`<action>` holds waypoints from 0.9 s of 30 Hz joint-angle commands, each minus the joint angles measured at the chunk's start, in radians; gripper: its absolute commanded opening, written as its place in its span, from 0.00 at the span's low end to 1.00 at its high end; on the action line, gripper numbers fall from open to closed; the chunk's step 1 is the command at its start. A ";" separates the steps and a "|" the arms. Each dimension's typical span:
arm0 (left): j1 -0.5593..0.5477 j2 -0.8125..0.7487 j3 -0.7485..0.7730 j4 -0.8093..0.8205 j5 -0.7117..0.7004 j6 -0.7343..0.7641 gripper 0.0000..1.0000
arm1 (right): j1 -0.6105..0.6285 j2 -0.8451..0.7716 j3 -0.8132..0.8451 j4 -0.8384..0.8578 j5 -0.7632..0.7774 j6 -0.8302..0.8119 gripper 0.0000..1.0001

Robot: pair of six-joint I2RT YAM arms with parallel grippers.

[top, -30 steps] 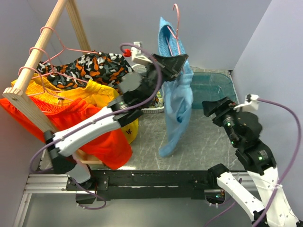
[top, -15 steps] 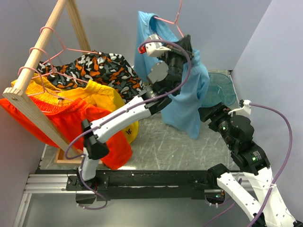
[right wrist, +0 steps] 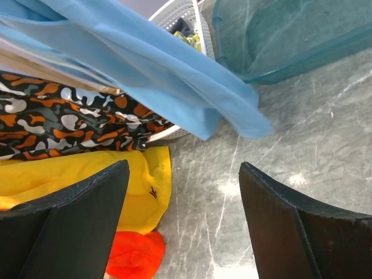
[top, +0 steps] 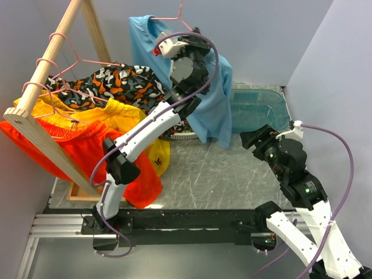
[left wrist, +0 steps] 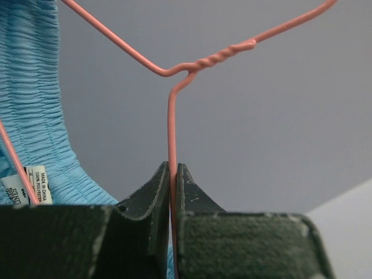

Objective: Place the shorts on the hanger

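The light-blue shorts [top: 212, 99] hang draped over the pink wire hanger [top: 174, 20], raised high at the back centre. My left gripper [top: 187, 36] is shut on one shoulder of the hanger. In the left wrist view the wire [left wrist: 172, 110] runs down between the closed jaws of the left gripper [left wrist: 172, 168], and the shorts' waistband [left wrist: 35, 99] hangs at the left. My right gripper [top: 256, 139] stands open over the table, below and to the right of the shorts, holding nothing. Its wrist view shows the right gripper [right wrist: 183, 168] apart from the shorts' hem [right wrist: 151, 64].
A wooden rack [top: 52, 64] at the left carries pink hangers [top: 64, 52], patterned shorts [top: 116, 84], yellow shorts [top: 87, 119] and orange shorts [top: 116, 165]. A white basket [top: 183, 135] sits under the blue shorts. A teal tray [top: 256, 107] lies at the back right.
The left arm has swung the hanger with the shorts leftward toward the rack, and the shorts have turned to hang broader. The right arm has shifted slightly left, still open.
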 commanded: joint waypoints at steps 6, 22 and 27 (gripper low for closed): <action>0.040 -0.025 0.050 0.145 -0.111 0.197 0.01 | 0.011 0.055 -0.014 0.091 -0.007 -0.011 0.84; 0.184 -0.068 -0.021 0.146 -0.163 0.179 0.01 | 0.017 0.115 -0.008 0.138 -0.019 -0.042 0.85; 0.215 -0.086 -0.039 0.148 -0.179 0.176 0.01 | 0.022 0.144 0.009 0.148 -0.019 -0.045 0.85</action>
